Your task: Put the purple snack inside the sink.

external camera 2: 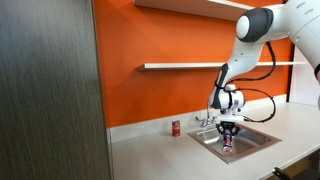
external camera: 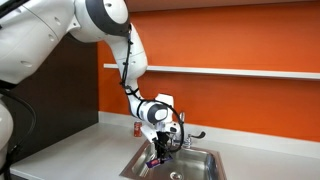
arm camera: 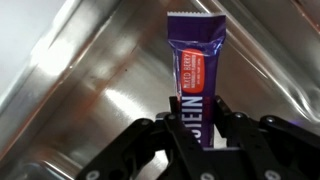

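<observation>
My gripper is shut on the purple snack, a flat purple wrapped bar with white and red lettering, which sticks out past the fingertips. In both exterior views the gripper hangs low over the stainless steel sink, with the snack held roughly level over the basin. In the wrist view the shiny metal sink wall fills the background behind the bar. The chrome faucet stands at the sink's back rim.
A small red can stands on the grey counter beside the sink, against the orange wall. A white shelf runs along the wall above. A dark panel stands at one side.
</observation>
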Robot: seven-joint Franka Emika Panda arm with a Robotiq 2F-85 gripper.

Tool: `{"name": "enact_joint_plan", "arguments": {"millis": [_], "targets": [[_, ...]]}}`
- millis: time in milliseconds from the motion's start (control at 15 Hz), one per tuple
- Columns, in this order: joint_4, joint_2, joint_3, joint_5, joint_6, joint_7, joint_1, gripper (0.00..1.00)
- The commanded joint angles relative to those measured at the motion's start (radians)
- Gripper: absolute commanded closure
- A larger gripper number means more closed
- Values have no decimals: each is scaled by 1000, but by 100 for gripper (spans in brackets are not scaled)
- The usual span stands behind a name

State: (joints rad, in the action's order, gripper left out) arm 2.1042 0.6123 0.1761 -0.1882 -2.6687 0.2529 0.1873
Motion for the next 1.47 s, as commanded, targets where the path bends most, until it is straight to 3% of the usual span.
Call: {"name": "enact_joint_plan", "arguments": {"millis": [0,867,1400], "targets": [[-78,64,-47,-38,22,-68,56,88],[-270,274,-97,-43,49,-130,114,88],[-374,358,-90,-30,108,-136,112,88]]}}
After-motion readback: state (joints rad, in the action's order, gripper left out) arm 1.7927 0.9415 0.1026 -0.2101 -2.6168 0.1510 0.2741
